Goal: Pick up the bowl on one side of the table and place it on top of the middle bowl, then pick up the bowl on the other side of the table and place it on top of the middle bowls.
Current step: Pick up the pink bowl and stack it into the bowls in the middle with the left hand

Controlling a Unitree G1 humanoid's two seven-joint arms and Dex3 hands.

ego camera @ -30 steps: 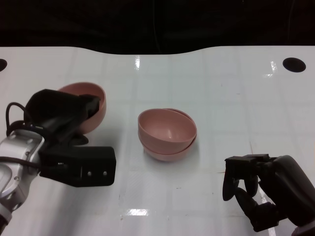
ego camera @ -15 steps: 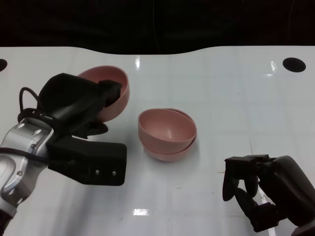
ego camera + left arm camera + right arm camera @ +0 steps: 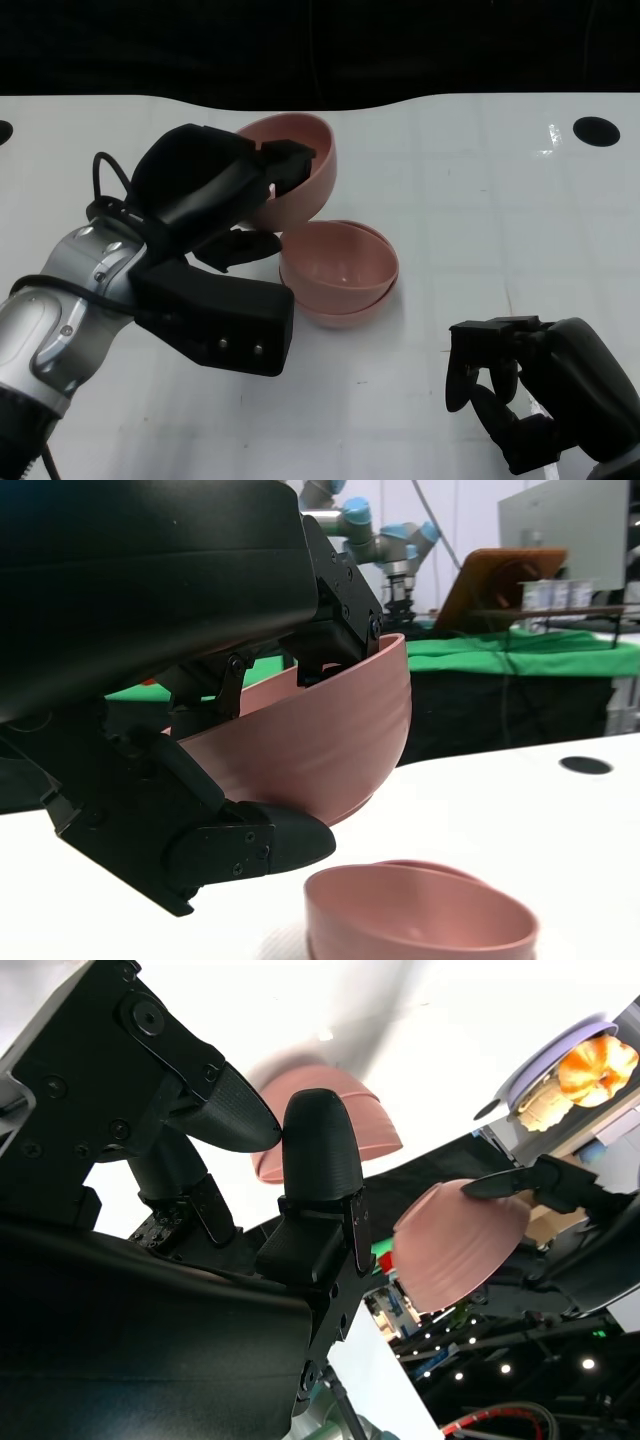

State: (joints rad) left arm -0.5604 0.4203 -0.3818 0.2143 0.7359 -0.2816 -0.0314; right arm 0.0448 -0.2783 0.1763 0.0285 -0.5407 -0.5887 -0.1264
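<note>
My left hand holds a pink bowl by its rim, lifted off the white table and tilted. The bowl hangs just behind and left of the middle stack, two pink bowls nested slightly askew. In the left wrist view the held bowl hangs above the stack with a gap between them, under my left hand. My right hand rests at the table's near right, fingers curled in around nothing. The right wrist view shows its fingers, the held bowl and the blurred stack.
Two dark round holes sit near the table's far corners. The table's far edge borders a dark background. A green-draped table and another robot arm stand beyond it.
My left hand has carried the pink bowl up and to the right, from the table's left side to just beside the middle stack. The right hand has stayed put.
</note>
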